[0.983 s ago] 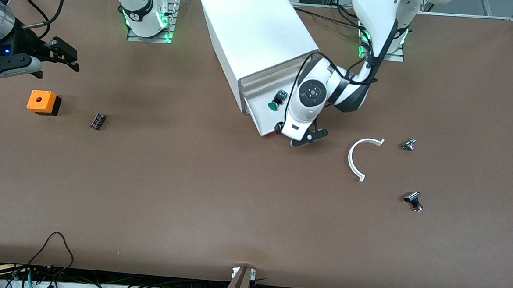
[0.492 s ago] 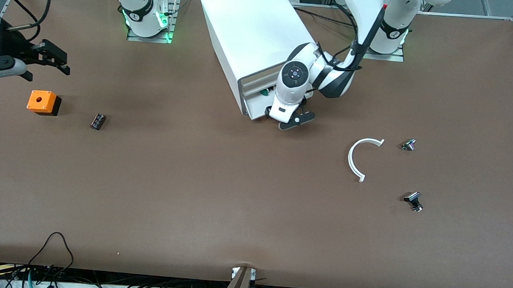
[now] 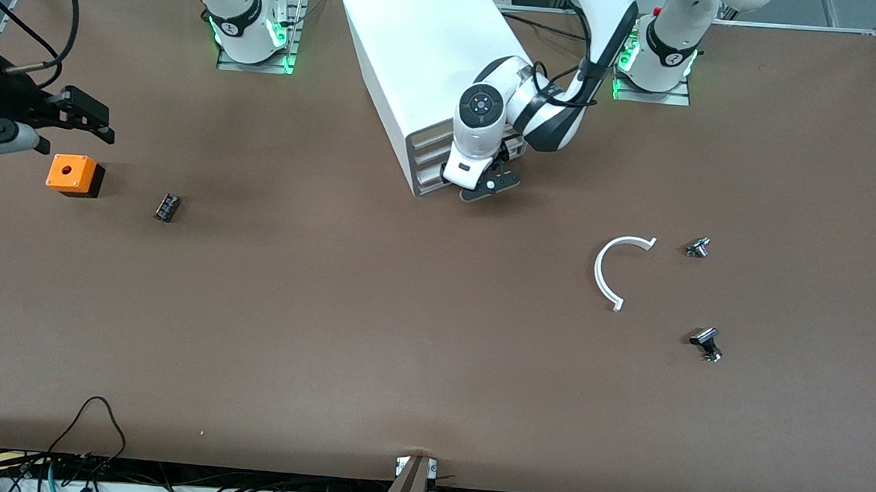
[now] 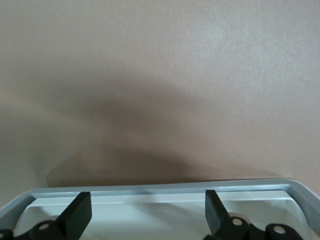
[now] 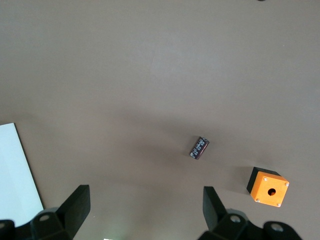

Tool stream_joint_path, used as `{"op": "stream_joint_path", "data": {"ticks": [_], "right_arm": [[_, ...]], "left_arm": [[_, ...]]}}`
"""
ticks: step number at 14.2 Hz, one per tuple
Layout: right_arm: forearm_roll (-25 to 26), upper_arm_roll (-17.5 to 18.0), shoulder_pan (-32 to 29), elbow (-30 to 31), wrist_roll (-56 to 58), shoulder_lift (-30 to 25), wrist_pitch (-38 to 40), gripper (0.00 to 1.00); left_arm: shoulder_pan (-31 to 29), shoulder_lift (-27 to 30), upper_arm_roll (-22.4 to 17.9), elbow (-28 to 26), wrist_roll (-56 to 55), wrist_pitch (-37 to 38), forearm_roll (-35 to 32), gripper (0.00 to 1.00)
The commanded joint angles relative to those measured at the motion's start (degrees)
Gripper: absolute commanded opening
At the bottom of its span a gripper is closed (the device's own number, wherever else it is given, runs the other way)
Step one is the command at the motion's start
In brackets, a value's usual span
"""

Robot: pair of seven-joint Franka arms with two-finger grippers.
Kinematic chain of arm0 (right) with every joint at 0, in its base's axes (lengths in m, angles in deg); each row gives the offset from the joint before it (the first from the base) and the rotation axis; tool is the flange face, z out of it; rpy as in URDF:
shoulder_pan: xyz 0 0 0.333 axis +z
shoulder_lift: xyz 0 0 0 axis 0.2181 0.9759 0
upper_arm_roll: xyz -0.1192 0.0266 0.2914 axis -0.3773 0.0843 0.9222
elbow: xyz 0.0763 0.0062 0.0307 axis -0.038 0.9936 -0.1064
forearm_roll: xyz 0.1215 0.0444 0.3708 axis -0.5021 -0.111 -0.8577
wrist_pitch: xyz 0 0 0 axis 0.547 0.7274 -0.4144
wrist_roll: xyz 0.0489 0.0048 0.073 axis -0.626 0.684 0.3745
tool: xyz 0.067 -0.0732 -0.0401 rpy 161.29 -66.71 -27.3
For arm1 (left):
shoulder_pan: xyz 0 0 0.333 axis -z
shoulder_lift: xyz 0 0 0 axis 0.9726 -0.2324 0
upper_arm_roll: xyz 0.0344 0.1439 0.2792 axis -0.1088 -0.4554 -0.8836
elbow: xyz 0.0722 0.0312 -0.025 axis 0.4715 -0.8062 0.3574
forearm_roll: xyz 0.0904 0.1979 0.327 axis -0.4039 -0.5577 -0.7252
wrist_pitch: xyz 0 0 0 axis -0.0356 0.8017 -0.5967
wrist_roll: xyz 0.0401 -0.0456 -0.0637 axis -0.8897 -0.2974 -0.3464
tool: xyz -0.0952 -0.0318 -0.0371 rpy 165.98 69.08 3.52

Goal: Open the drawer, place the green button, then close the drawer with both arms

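Note:
The white cabinet (image 3: 433,51) stands near the robots' bases, and its three fronts line up flush. The bottom drawer (image 3: 431,180) is pushed in. The green button is hidden. My left gripper (image 3: 492,187) is open and empty, right against the drawer front at the left arm's end of it. In the left wrist view my left gripper (image 4: 147,215) spans the cabinet's grey rim (image 4: 160,189). My right gripper (image 3: 88,119) is open and empty in the air high above the orange box (image 3: 74,174). It also shows in the right wrist view (image 5: 145,210).
A small black part (image 3: 167,207) lies beside the orange box (image 5: 269,187), toward the middle of the table. A white curved piece (image 3: 605,289) and two black-and-silver buttons (image 3: 698,247) (image 3: 706,342) lie toward the left arm's end.
My left gripper has pushed the open drawer into the cabinet, and the green button has gone out of sight inside. My right gripper has drawn back a little toward its end of the table.

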Motion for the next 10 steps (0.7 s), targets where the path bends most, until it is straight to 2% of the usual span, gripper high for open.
{"op": "stream_joint_path", "data": {"ticks": [1, 5, 8, 10], "right_arm": [[-0.26, 0.31, 0.89, -2.63, 0.25, 1.0, 3.35, 1.0], [-0.09, 0.3, 1.07, -3.51, -0.19, 1.35, 3.19, 1.0], [0.26, 0.22, 0.98, -3.51, -0.19, 1.43, 3.1, 1.0], [0.18, 0.13, 0.81, -3.51, -0.19, 1.78, 3.19, 1.0]], "left_arm": [[0.39, 2.14, 0.47, -1.89, -1.39, -0.35, -0.93, 1.0], [-2.41, 3.01, 0.2, -0.92, -1.04, -0.27, -0.84, 1.0], [-7.85, 5.2, -0.41, 0.75, -0.16, 0.08, -1.72, 1.0], [-13.12, 7.22, -0.41, 2.59, -0.42, 0.35, -5.91, 1.0]]}}
